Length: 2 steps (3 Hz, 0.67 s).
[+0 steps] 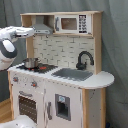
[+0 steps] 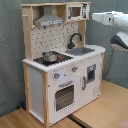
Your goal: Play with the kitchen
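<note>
The kitchen is a white and light-wood toy unit, seen in both exterior views. It has a grey range hood, a microwave cabinet, a black faucet, a grey sink and a windowed oven door. A metal pot sits on the stove. My gripper hangs high up at hood level, just off the kitchen's upper side edge, holding nothing that shows.
A grey curtain hangs behind the kitchen. The unit stands on a wooden floor. The white arm fills the first exterior view's left edge, with a white rounded part low in front.
</note>
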Tool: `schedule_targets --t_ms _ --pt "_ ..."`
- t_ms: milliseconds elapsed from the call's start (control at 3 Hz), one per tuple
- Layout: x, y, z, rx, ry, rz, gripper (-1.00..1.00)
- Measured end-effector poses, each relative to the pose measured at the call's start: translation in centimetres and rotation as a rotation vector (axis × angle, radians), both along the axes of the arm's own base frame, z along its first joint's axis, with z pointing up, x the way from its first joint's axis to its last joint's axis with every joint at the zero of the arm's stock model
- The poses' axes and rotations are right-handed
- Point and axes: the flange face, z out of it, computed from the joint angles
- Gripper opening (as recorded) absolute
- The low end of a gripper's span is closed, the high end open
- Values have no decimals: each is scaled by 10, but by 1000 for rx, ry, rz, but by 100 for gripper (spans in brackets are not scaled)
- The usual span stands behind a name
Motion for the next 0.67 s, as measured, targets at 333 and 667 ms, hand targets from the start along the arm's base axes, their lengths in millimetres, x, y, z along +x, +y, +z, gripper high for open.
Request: schedule_targets --t_ms 333,667 --pt "27 -19 3 0 -7 -6 100" --pt "52 -42 6 13 -15 -23 100"
